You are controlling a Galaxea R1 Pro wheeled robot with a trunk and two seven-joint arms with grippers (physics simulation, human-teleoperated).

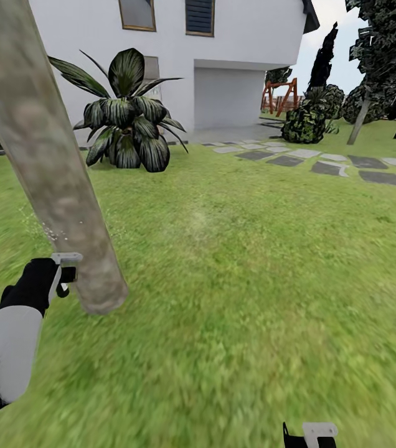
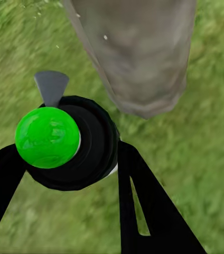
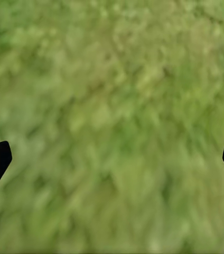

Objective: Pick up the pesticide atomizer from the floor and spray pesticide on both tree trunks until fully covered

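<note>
The left gripper (image 2: 72, 159), jaws clamped on the atomizer (image 2: 64, 140), is aiming its nozzle at the tree trunk (image 1: 48, 162), where white pesticide (image 1: 51, 233) specks are showing. It is probably best sweeping slowly up the bark, staying close; the right gripper (image 3: 112, 159) is hanging over the lawn (image 1: 254, 267) with jaws apart

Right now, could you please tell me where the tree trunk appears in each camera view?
Head view: the tree trunk slants down the left side, its foot beside the left gripper.
Left wrist view: it fills the upper middle, just beyond the atomizer held in the jaws.
Right wrist view: not in it.
Shared landmark: the lawn.
</note>
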